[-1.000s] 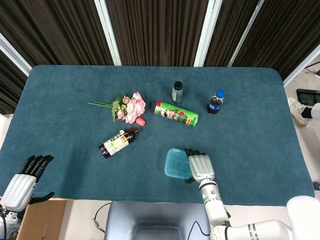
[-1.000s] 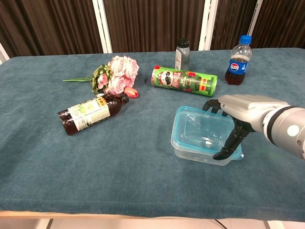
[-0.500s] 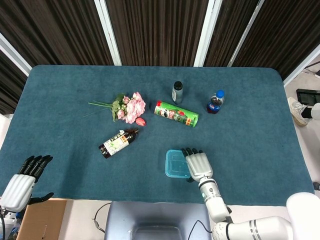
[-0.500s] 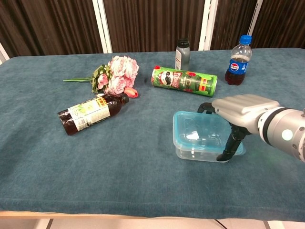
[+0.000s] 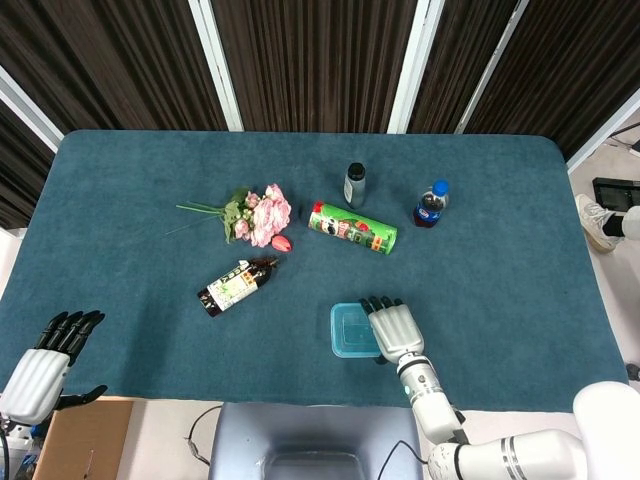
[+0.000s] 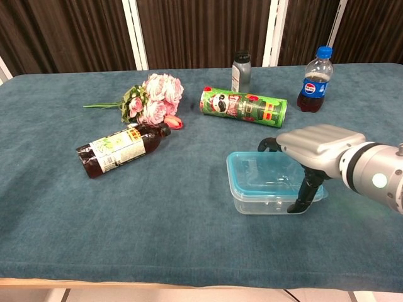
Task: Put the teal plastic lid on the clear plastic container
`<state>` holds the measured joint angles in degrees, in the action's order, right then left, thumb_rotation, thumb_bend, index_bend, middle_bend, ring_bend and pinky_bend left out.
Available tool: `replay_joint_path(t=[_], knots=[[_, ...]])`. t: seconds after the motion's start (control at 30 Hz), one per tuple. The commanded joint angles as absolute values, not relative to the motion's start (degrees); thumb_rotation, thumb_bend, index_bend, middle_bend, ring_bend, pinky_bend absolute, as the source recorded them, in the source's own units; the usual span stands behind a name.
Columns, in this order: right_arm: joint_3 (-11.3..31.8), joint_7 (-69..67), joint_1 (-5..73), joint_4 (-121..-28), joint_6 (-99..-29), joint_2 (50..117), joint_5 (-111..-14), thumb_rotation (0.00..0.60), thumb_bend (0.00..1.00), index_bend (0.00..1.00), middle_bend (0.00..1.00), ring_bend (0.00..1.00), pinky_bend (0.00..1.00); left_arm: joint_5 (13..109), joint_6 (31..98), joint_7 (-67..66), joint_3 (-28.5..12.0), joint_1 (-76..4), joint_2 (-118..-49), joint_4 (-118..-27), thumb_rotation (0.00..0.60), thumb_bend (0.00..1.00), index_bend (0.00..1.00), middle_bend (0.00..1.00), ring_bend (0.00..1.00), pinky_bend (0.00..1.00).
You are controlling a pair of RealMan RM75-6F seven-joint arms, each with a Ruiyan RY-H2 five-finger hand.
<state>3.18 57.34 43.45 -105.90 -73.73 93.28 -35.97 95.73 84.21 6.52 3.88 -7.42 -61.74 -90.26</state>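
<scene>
The clear plastic container (image 6: 266,201) sits level on the blue cloth at the front right, with the teal lid (image 6: 261,171) lying flat across its top. My right hand (image 6: 317,146) covers their right end: fingers hook over the far edge and the thumb presses the near right side. From above, the teal lid (image 5: 350,329) shows just left of my right hand (image 5: 397,331). My left hand (image 5: 44,366) hangs off the table's front left corner, fingers spread and holding nothing. The chest view does not show it.
A green chips can (image 6: 243,106) lies behind the container. Further back stand a cola bottle (image 6: 314,79) and a small grey bottle (image 6: 241,67). Pink flowers (image 6: 153,96) and a brown bottle (image 6: 119,149) on its side lie to the left. The table's front edge (image 6: 189,282) is near.
The container and lid were tipped in my right hand and now sit level on the cloth. The hand moved slightly with them. My left hand has not moved.
</scene>
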Motion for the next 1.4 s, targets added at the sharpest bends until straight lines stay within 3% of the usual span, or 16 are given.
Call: replay_joint_path(t=[0.03,0.13,0.4,0.73,0.87,1.07,1.4], knots=[[2.83,57.92,43.43,-106.46,-74.36,92.88,-36.11,0.600,0.29,0.85,0.63,0.41,0.30,95.81,84.21,6.50,3.91,-7.43,-61.75,-90.27,0.600,0.44,0.00,0.09,0.06,0.07],[2.79,57.95,43.42,-106.82,-74.55,92.56,-36.28,0.600,0.29,0.65,0.53,0.35,0.26,95.85,84.23,6.53,3.93,-7.41,-61.73,-90.29,0.600,0.44,0.00,0.09,0.06,0.07],[2.42,58.48,43.47,-107.55,-75.07,91.96,-36.41,0.600,0.29,0.30,0.35,0.21,0.17,95.97,84.17,6.46,3.97,-7.44,-61.75,-90.33,0.600,0.44,0.00,0.09,0.06,0.07],[2.36,58.59,43.16,-108.05,-75.49,91.08,-36.38,0.600,0.29,0.02,0.22,0.10,0.06,95.98,84.03,6.46,3.96,-7.52,-61.76,-90.36,0.600,0.44,0.00,0.09,0.06,0.07],[2.36,58.67,43.33,-109.00,-74.81,90.11,-35.69,0.600,0.29,0.00,0.18,0.06,0.02,95.83,83.89,6.40,3.92,-7.56,-61.80,-90.40,0.600,0.44,0.00,0.09,0.06,0.07],[1.15,60.64,43.88,-110.85,-74.40,87.53,-34.31,0.600,0.19,0.00,0.13,0.01,0.00,95.86,84.05,6.61,3.93,-7.49,-61.69,-90.41,0.600,0.44,0.00,0.09,0.06,0.07],[-2.48,61.64,43.22,-117.02,-76.21,78.73,-38.62,0.600,0.14,0.00,0.10,0.00,0.00,95.70,83.70,6.62,3.91,-7.62,-61.70,-90.45,0.600,0.44,0.00,0.09,0.06,0.07]])
